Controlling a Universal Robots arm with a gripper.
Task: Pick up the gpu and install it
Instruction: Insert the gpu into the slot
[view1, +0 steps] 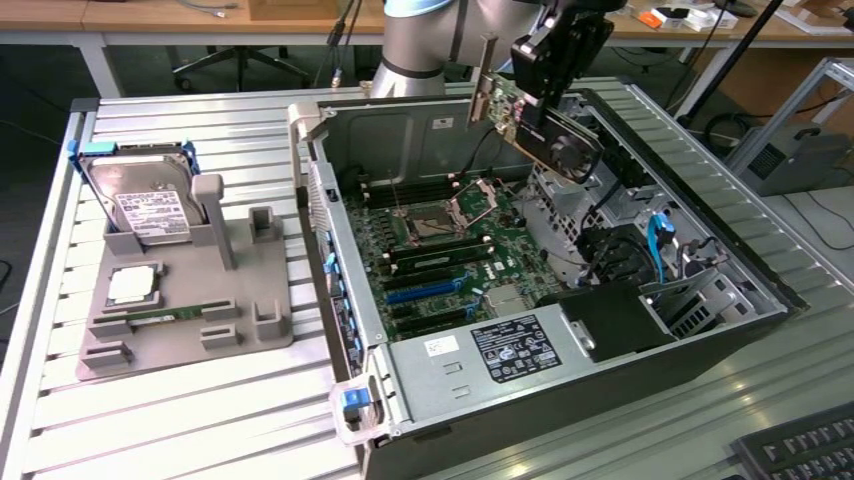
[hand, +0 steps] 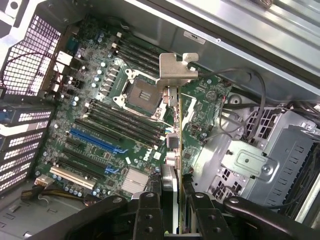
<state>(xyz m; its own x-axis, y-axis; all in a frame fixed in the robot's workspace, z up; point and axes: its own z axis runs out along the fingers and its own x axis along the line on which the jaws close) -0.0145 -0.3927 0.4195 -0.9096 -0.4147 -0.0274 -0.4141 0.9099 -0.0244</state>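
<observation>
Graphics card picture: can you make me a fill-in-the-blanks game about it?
1. The robot arm's black ____ holds the thin dark graphics card over the open black computer case.
2. The boxy silver hard drive stands ____ the case, on a grey plastic tray.
3. The slim memory stick on that tray is coloured ____.
Missing words: gripper, outside, green.

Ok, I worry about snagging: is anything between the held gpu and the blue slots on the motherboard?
Nothing visible lies over the blue slots. The gripper holds the gpu above the motherboard. Black cables loop close beside it, by the drive cage.
</observation>
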